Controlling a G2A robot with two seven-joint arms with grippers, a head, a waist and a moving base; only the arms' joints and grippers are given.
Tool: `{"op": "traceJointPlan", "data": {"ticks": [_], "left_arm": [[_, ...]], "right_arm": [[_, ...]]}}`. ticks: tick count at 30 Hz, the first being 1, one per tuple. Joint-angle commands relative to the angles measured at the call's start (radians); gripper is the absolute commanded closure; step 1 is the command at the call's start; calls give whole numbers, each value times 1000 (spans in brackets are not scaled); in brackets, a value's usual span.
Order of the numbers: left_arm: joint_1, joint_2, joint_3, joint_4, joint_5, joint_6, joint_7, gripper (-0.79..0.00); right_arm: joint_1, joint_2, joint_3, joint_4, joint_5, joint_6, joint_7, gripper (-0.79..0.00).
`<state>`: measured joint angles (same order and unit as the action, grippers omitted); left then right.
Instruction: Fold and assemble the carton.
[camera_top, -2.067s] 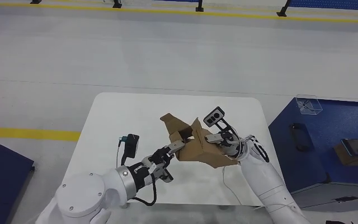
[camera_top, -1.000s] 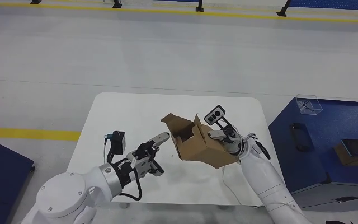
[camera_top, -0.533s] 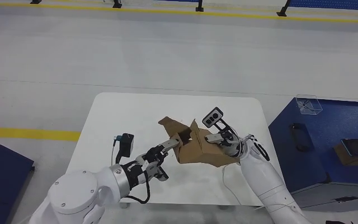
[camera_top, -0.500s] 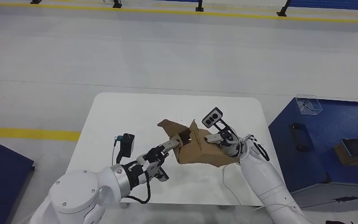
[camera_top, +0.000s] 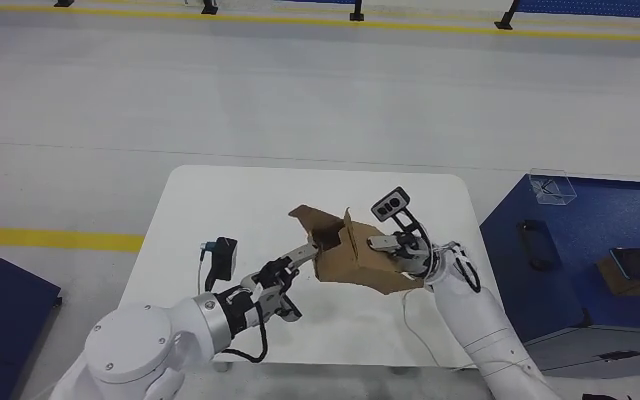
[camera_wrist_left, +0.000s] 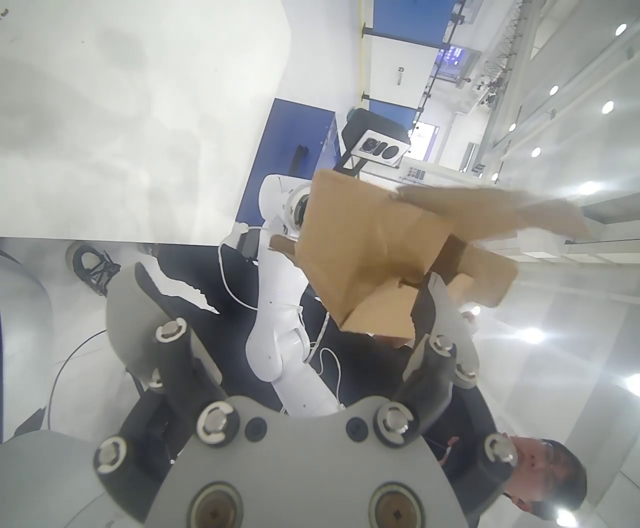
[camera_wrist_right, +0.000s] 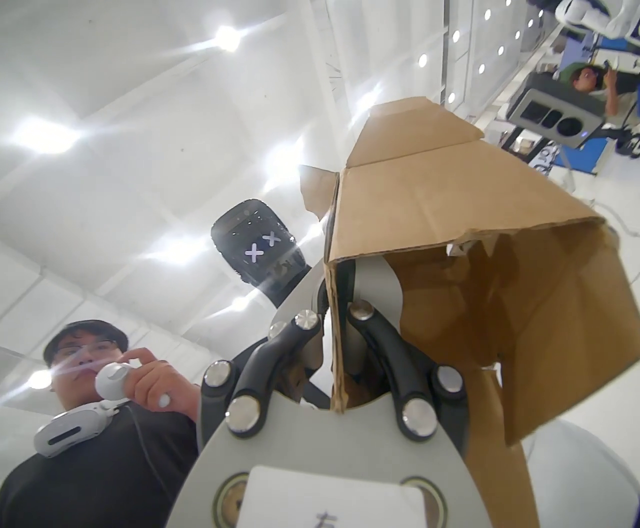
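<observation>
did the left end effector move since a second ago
Yes. Against the table, the left end effector has gone slightly leftward, toward the table's left edge, still at the open end of the carton.

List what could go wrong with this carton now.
The right jaws pinch only one thin wall of the carton; a sideways push could twist it or pull it loose.
The left jaws stand open, one tip at the carton's open end; it might crumple the loose flap instead of folding it.
</observation>
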<state>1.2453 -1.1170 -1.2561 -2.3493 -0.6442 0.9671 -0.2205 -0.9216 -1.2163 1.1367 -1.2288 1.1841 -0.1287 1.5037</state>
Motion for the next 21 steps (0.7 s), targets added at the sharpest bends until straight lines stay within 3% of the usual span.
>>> {"op": "traceJointPlan", "data": {"ticks": [1, 8, 13, 21], "left_arm": [[-1, -1, -3, -1, -3, -16, 6, -785], [-53, -7, 84, -1, 75, -33, 66, -785], [-108, -20, 157, -1, 108, 12, 138, -785], [-81, -35, 114, -1, 17, 45, 236, -785]], "right_arm": [[-1, -2, 9, 4, -54, -99, -53, 0], [-17, -5, 9, -19, -273, -319, -190, 0], [-34, -6, -2, -51, -314, -315, -184, 0], [-56, -2, 25, -76, -276, -302, -128, 0]]}}
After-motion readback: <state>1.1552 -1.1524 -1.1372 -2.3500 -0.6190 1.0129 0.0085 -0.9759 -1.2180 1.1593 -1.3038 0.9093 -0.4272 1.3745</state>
